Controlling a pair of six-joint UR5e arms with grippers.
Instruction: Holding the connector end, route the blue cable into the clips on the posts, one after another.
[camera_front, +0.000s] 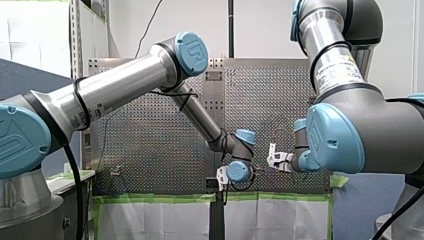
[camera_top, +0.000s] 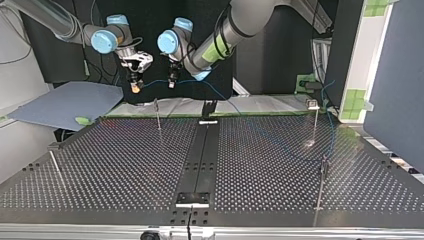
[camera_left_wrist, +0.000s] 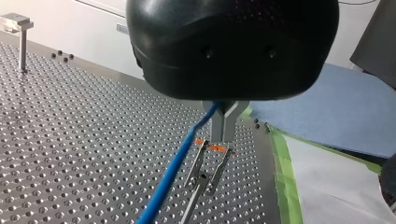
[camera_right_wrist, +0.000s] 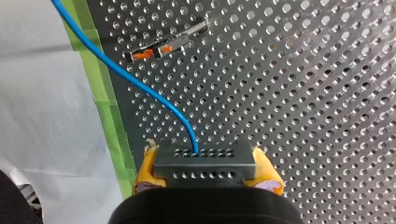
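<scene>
My right gripper (camera_right_wrist: 206, 173) is shut with its yellow pads (camera_right_wrist: 148, 170) on a grey perforated connector block (camera_right_wrist: 204, 158). The blue cable (camera_right_wrist: 140, 84) leaves the block and curves away past a thin post with an orange-marked clip (camera_right_wrist: 163, 46). My left gripper (camera_left_wrist: 223, 133), black with metal fingers, is shut on the blue cable (camera_left_wrist: 173, 172) just above that same clip post (camera_left_wrist: 205, 172). In the top view both grippers hang close together over the table's far edge, my right gripper (camera_top: 135, 85) left of my left gripper (camera_top: 172, 80). The cable (camera_top: 220, 95) trails off to the right.
More thin posts stand on the perforated table (camera_top: 125, 165): one at the far left-centre (camera_top: 157, 114), one far right (camera_top: 316, 120), one near left (camera_top: 54, 165), one near right (camera_top: 322, 185). A black rail (camera_top: 200, 155) runs down the middle. A blue sheet (camera_top: 65, 102) lies beyond the far left corner.
</scene>
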